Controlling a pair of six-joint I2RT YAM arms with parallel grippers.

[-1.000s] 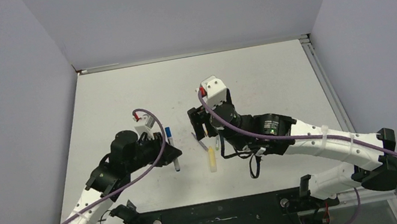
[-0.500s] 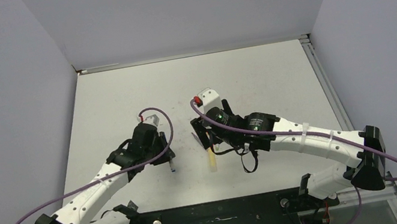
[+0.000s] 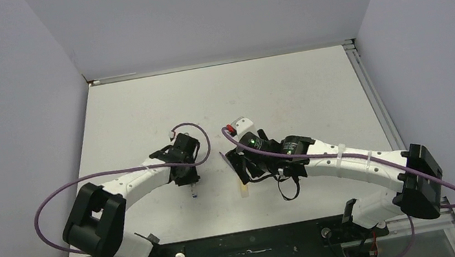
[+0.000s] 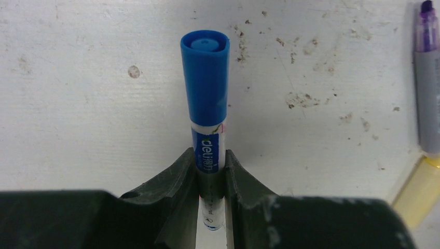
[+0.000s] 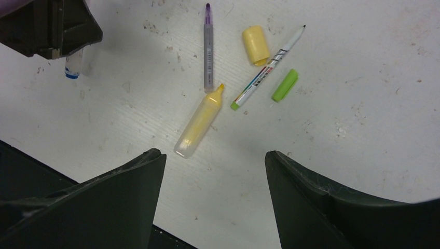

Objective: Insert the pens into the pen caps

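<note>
My left gripper (image 4: 210, 162) is shut on the white-grey pen (image 4: 209, 148), which has the blue cap (image 4: 205, 78) on its far end, low over the table. In the top view the left gripper (image 3: 188, 175) is left of centre. My right gripper (image 5: 212, 155) is open and empty above the loose items: the yellow marker (image 5: 200, 122), the thin purple pen (image 5: 208, 49), the yellow cap (image 5: 255, 45), the thin pen with a green end (image 5: 267, 70) and the green cap (image 5: 285, 85). The right gripper (image 3: 242, 168) hides most of these in the top view. No pink-purple cap shows.
The white table (image 3: 288, 90) is speckled with marks. The left gripper (image 5: 52, 26) sits at the upper left of the right wrist view, close to the purple pen. The table's near edge with a black strip (image 3: 251, 243) lies just behind the arms.
The left arm has folded low, its elbow swinging right, and its gripper has moved nearer with the capped pen. The right gripper has dropped well down and nearer, over the yellow marker.
</note>
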